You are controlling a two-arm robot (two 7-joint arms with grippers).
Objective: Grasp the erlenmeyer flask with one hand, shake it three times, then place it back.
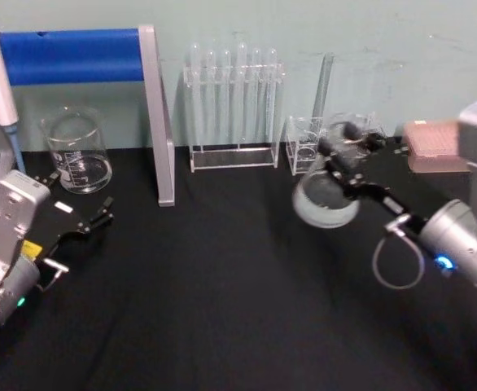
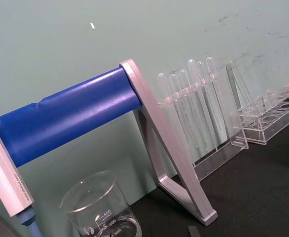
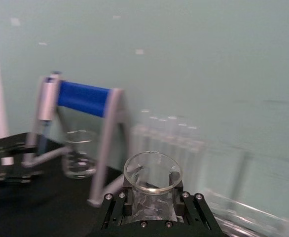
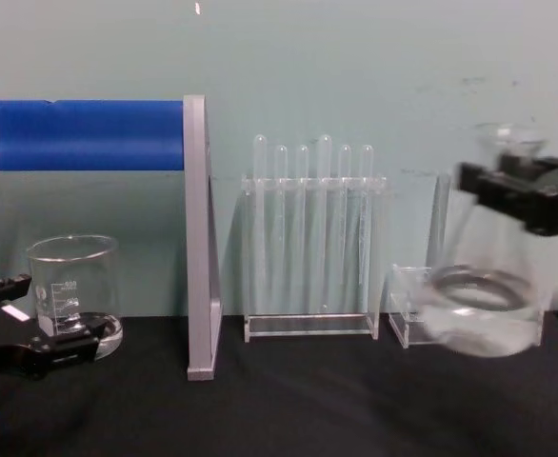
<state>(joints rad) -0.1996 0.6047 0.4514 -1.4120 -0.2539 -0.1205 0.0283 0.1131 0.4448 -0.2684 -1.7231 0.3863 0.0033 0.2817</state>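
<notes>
Head view: the right gripper point(image 1: 346, 153) has its jaws pinched on the neck of the erlenmeyer flask point(image 1: 326, 202). The flask is up off the black table point(image 1: 222, 309), at about 2 o'clock from the table's middle. It is tipped only a little, so its round bottom faces down. The left gripper point(image 1: 100, 213) sits low at about 9 o'clock with its jaws spread and nothing in them (it is just waiting).

Left wrist view: this one looks at the blue bar stand point(image 2: 70, 116), the beaker point(image 2: 100, 207) and the test tubes point(image 2: 194, 98), all standing by the wall.

Right wrist view: the flask's open mouth pokes up between the two black fingers point(image 3: 116, 210). They press on the neck from both sides.

Chest view: the flask hangs at about 3 o'clock. Its wide bottom is in the air in front of a small clear rack point(image 4: 405, 305). The left gripper is down at about 8 o'clock, just beside the beaker.

So the grabbing is done and the flask is lifted. I think the shaking is the step at hand, since the flask is in the air and tipped. How many shakes are done, I cannot tell. What is left is to finish the shakes, stand the flask back on the table and let go.
</notes>
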